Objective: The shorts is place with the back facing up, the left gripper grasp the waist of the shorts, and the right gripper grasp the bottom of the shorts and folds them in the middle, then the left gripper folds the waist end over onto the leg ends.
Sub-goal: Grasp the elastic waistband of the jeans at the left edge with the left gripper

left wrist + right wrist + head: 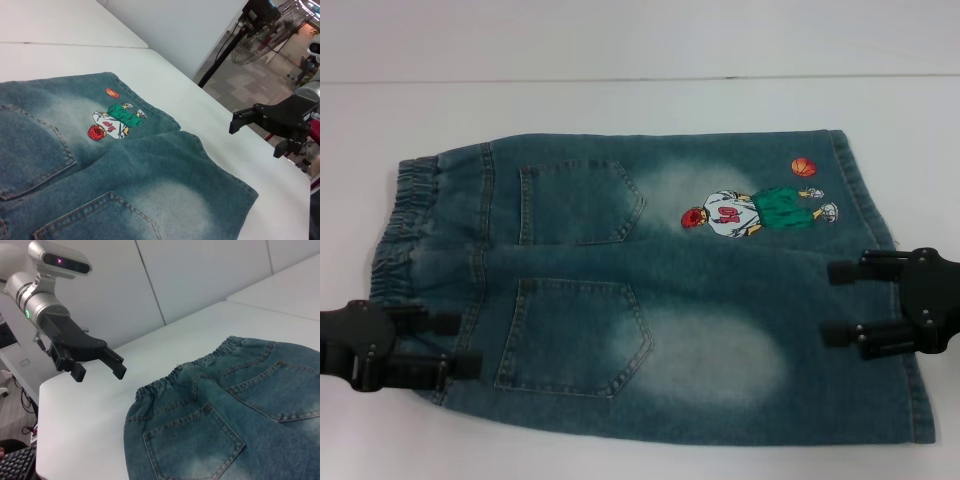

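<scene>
The shorts (670, 300) lie flat on the white table, back up, both patch pockets and the basketball cartoon (760, 210) showing. The gathered waist (405, 215) is at the left and the leg ends (865, 200) at the right. My left gripper (458, 343) is open at the near corner of the waist, fingers pointing in over the cloth. The right wrist view shows the left gripper (100, 373) above the table beside the waist (200, 362). My right gripper (828, 303) is open over the near leg's hem. In the left wrist view the right gripper (256, 137) hangs clear of the cloth.
The white table (620, 110) runs beyond the shorts at the back, with a seam line across it. Its edge (280, 175) drops off past the leg ends to a floor with a fan stand (225, 50). A keyboard (15, 465) lies below the table's waist-side edge.
</scene>
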### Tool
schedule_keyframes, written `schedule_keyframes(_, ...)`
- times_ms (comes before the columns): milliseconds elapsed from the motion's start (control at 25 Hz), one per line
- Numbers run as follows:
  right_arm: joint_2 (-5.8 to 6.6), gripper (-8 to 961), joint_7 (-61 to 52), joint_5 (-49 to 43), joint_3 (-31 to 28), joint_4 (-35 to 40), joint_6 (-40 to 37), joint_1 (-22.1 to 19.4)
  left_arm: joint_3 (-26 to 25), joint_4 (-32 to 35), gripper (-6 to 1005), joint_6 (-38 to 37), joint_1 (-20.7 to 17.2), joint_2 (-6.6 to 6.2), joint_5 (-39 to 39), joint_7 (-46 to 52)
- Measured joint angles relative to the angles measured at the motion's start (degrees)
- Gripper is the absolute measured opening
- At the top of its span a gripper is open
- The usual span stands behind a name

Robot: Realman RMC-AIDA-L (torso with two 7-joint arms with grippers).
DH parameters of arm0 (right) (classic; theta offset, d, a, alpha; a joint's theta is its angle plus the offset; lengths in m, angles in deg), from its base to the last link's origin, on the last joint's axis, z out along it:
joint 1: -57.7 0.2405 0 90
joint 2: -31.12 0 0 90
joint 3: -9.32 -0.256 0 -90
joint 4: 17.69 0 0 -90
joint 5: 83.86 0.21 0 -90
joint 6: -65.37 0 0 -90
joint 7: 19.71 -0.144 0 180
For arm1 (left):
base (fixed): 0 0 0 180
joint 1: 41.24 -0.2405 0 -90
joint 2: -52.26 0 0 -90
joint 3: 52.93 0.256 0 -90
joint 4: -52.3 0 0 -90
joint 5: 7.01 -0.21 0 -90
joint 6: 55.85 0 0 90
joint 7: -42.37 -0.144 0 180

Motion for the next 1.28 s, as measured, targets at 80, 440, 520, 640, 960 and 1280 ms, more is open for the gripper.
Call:
schedule_keyframes(80, 0.0, 944, 0.0, 0.0, 0.0, 0.0, 0.0, 0.0, 0.0, 0.0, 872, 0.0, 0.0, 0.0, 0.0, 0.0)
schedule_keyframes(440, -0.02, 940, -0.1, 0.0, 0.0, 0.0, 0.0, 0.0, 0.0, -0.5, 873, 0.1, 0.2, -0.17, 0.0, 2.7)
schedule_keyframes(520, -0.07, 940, -0.1, 0.0, 0.0, 0.0, 0.0, 0.0, -0.4, -0.2, 873, -0.4, 0.6, -0.76, -0.6, 7.4)
schedule_keyframes(640, -0.09, 938, -0.2, 0.0, 0.0, 0.0, -0.1, 0.0, -1.7, 0.7, 873, -1.4, 1.9, -2.06, -2.6, 14.4)
schedule_keyframes(960, -0.09, 935, -0.2, 0.0, 0.0, 0.0, -0.2, 0.2, -3.8, 0.4, 872, 2.5, 8.5, -5.19, -16.3, 28.2)
schedule_keyframes(1280, -0.25, 932, -0.1, 0.0, 0.0, 0.0, -0.2, 0.9, -2.6, -5.3, 872, 8.6, 14.2, -6.68, -26.4, 37.5)
